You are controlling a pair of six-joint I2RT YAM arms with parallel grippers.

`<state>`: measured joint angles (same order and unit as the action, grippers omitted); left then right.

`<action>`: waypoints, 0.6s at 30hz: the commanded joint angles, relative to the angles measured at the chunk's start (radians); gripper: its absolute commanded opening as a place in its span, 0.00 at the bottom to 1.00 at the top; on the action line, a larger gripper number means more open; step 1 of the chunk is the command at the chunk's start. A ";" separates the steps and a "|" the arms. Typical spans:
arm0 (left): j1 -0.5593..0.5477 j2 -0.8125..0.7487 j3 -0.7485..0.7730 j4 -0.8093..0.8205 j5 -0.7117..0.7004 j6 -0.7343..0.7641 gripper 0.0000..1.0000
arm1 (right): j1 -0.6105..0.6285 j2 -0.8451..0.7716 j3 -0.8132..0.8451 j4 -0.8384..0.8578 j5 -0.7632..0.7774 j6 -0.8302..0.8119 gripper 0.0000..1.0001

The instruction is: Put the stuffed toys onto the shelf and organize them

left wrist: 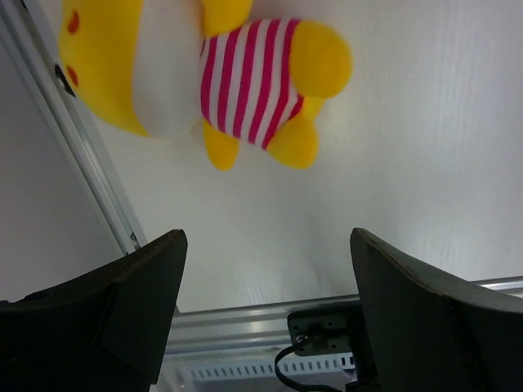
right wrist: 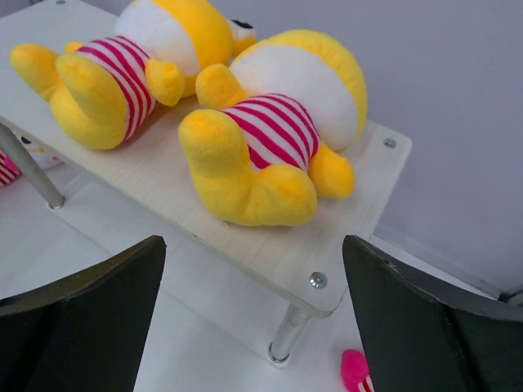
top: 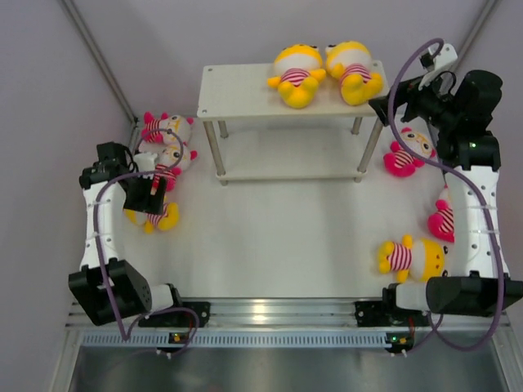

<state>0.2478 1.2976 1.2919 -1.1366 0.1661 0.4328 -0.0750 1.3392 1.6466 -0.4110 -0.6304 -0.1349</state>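
While both pincers stand apart and empty, your left gripper [top: 152, 194] is the arm nearer a loose toy: the yellow plush doll in a red-and-white striped shirt [left wrist: 214, 75]. It lies on the white table [top: 278, 237] at the upper left of the left wrist frame, beyond the fingertips, not between them. Its long axis runs across the frame, head leftward. The right gripper [right wrist: 253, 245] hangs beside the right end of the pale two-tier shelf [top: 237, 96], whose top board carries a pair of yellow dolls [top: 296, 75].

Shelf top [top: 233, 96] bare left of dolls [top: 296, 75]
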 commanded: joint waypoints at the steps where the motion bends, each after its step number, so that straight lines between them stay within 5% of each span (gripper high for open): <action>1: 0.067 0.026 -0.148 0.038 -0.013 0.150 0.87 | -0.011 -0.089 -0.051 0.086 0.044 0.012 0.91; 18: 0.065 0.111 -0.414 0.517 -0.162 0.153 0.83 | -0.011 -0.166 -0.146 0.086 0.060 -0.014 0.93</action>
<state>0.3122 1.3899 0.8879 -0.7830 0.0315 0.5785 -0.0750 1.2121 1.5024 -0.3546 -0.5644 -0.1383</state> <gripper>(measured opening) 0.828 0.930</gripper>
